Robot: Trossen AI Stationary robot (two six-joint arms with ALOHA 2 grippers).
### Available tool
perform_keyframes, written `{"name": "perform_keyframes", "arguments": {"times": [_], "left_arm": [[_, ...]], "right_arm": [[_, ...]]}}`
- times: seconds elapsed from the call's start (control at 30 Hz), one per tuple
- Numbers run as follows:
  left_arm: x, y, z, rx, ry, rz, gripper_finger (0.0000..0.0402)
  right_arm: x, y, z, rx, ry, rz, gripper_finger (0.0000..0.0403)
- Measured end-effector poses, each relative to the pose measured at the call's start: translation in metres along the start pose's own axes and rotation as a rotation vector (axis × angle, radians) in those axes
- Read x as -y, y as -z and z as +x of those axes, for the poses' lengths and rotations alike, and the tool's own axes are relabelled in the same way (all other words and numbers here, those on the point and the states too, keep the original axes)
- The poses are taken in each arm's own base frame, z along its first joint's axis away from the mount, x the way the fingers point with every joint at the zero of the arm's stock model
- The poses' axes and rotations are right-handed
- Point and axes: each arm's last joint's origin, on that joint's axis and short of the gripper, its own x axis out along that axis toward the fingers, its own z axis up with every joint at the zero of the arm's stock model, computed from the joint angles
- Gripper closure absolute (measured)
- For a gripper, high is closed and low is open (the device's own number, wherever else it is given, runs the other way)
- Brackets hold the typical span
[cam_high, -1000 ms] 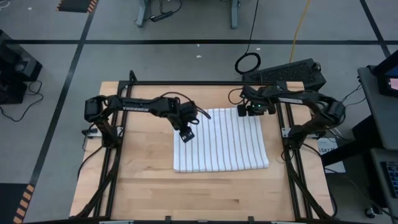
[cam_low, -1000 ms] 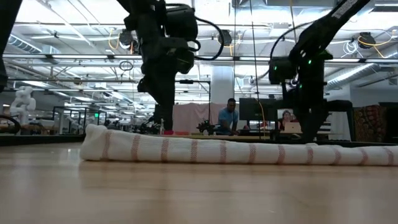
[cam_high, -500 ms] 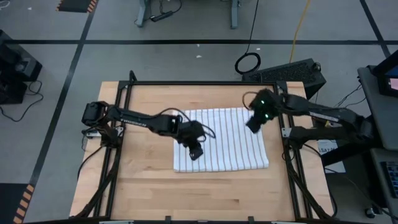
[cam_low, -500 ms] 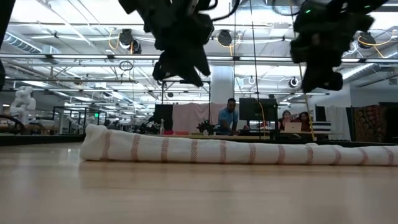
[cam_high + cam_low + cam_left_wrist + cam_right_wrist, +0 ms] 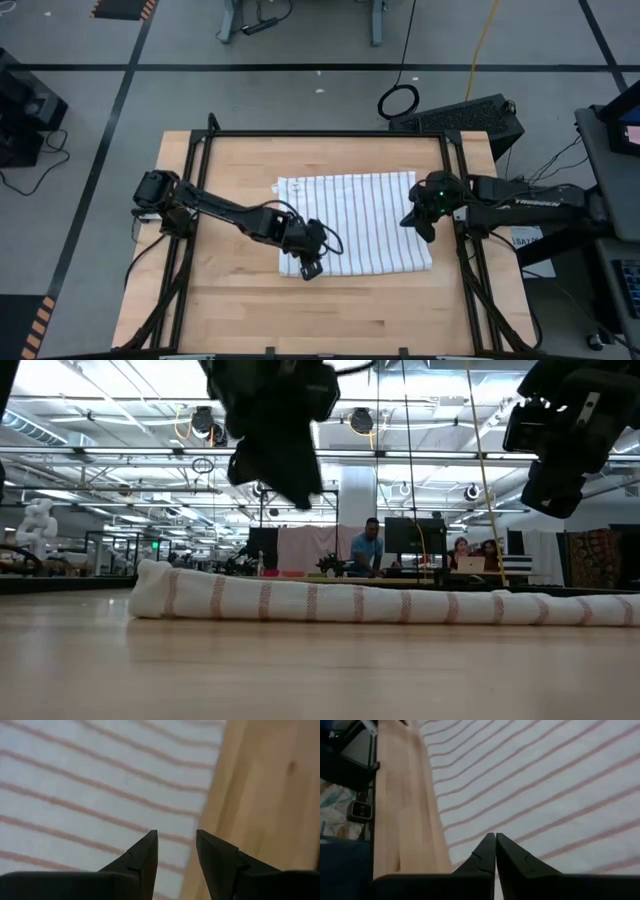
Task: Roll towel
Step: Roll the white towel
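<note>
The left gripper (image 5: 311, 268) hovers over the striped towel's (image 5: 360, 225) near-left corner, fingers slightly parted, holding nothing. The right gripper (image 5: 416, 219) hangs above its right edge, fingers closed together and empty.

- The towel (image 5: 358, 225) is showing as soft, matt woven cloth, thin and faintly ribbed along its stripes.
- The table (image 5: 240, 310) is showing pale wood with a smooth, lightly sheened finish.
- The left gripper (image 5: 176, 857) is looking like matt dark plastic.
</note>
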Motion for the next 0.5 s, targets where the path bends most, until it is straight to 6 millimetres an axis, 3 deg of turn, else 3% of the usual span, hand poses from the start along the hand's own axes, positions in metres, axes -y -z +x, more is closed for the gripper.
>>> {"name": "perform_keyframes", "arguments": {"times": [0.23, 0.5], "left_arm": [[0.012, 0.011, 0.032, -0.017, 0.01, 0.09, 0.0263], [0.023, 0.022, 0.033, -0.04, 0.026, 0.048, 0.0263]], "right_arm": [[-0.01, -0.001, 0.014, -0.034, -0.048, -0.115, 0.0402], [-0.02, -0.002, 0.031, -0.071, -0.099, -0.256, 0.0402]]}}
